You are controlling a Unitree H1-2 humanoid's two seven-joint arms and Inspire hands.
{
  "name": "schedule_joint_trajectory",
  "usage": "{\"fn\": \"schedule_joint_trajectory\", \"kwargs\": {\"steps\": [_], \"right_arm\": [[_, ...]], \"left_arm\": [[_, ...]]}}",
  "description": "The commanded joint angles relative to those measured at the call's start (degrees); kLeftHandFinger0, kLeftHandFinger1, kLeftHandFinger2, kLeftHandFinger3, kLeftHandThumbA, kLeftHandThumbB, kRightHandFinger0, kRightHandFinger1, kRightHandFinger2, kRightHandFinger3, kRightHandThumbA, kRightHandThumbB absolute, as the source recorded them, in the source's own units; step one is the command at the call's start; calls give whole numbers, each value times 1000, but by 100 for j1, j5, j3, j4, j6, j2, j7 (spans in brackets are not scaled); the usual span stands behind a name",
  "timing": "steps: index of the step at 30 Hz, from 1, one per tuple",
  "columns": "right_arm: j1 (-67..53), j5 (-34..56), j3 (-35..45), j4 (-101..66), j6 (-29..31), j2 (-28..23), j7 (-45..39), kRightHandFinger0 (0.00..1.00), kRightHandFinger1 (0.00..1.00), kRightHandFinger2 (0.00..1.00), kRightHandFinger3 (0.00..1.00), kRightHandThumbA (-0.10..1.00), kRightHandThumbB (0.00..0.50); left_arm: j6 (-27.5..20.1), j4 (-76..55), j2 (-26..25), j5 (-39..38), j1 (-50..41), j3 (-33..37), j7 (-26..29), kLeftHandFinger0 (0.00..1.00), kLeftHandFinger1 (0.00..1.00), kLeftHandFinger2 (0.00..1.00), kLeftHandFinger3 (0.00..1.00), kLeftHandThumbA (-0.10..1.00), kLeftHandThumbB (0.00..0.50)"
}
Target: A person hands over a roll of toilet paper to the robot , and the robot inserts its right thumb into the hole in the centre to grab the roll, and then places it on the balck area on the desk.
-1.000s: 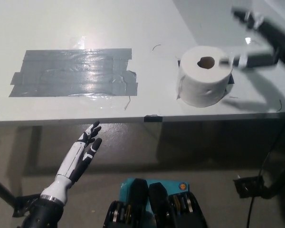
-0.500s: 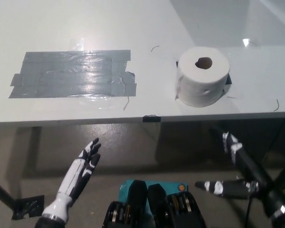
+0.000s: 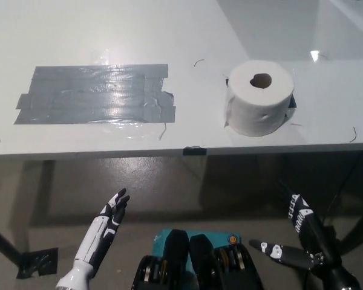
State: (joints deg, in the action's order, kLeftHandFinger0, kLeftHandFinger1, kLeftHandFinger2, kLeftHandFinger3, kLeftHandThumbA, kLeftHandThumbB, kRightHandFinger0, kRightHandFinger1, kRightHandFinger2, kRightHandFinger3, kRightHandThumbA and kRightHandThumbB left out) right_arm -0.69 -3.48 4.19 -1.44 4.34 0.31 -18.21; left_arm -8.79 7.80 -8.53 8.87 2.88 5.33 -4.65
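Toilet paper roll (image 3: 259, 104) upright on bench (image 3: 187, 36), right of grey tape patch (image 3: 94, 93). Both hands below bench edge, empty, fingers spread: left hand (image 3: 104, 226), right hand (image 3: 299, 238).

Bright overhead light washes my white desk (image 3: 327, 109), glare streaking the grey tape patch (image 3: 94, 93) left of the toilet paper roll (image 3: 259, 96), a hot spot beyond the roll, soft shadow at its base, the floor under the desk dim, everything reasonably sharp.
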Motion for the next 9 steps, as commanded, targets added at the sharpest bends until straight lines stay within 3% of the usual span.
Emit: {"fn": "schedule_joint_trajectory", "kwargs": {"steps": [1,9], "right_arm": [[3,347,70,89,613,-60,250,1000,1000,1000,1000,1000,192],[-65,434,-13,70,535,-117,282,1000,1000,1000,1000,1000,210]], "left_arm": [[-367,-257,21,-84,-85,-24,40,1000,1000,1000,1000,1000,185],[-361,-271,36,-100,-153,-22,38,1000,1000,1000,1000,1000,207]]}}
